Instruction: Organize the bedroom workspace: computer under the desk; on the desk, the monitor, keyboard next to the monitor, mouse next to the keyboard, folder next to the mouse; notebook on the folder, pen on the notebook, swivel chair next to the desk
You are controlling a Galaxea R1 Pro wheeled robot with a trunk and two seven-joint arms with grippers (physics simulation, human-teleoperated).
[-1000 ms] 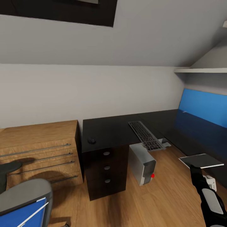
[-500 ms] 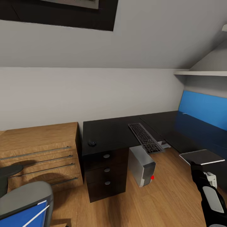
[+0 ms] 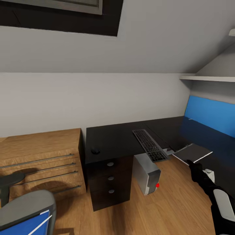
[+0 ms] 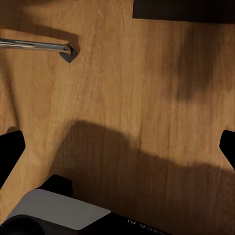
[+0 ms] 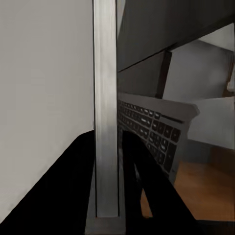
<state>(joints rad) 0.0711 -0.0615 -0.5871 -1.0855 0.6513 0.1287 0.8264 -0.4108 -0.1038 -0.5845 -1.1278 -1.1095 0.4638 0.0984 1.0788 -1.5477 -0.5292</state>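
Right gripper [image 3: 192, 164] at the lower right of the head view pinches the near edge of the notebook [image 3: 192, 152], a flat grey slab held just off the front edge of the desk [image 3: 117, 140], right of the keyboard [image 3: 149, 145]. That keyboard lies at frame centre with its near end sticking out past the desk's inner corner. Left of it, close to the desk's front edge, sits the mouse [image 3: 95, 151]. Below the keyboard, on the wooden floor under the desk, stands the computer [image 3: 147, 174] beside the black drawers [image 3: 110, 178]. A wooden chest [image 3: 39, 160] fills the middle left. At the lower left corner the chair [image 3: 27, 209] shows its grey back, with the blue folder [image 3: 26, 225] on it. A blue panel [image 3: 212, 114] stands at the right edge.

Left wrist view: wooden planks with shadows, and two dark fingertips [image 4: 11, 149] at either side of the frame, spread wide with nothing between them.

Right wrist view: the notebook [image 5: 106, 112] runs edge-on up the frame's middle, clamped between the black fingers [image 5: 78, 191] at the bottom. Right of it, at mid-frame, the keyboard [image 5: 154, 129] lies tilted.
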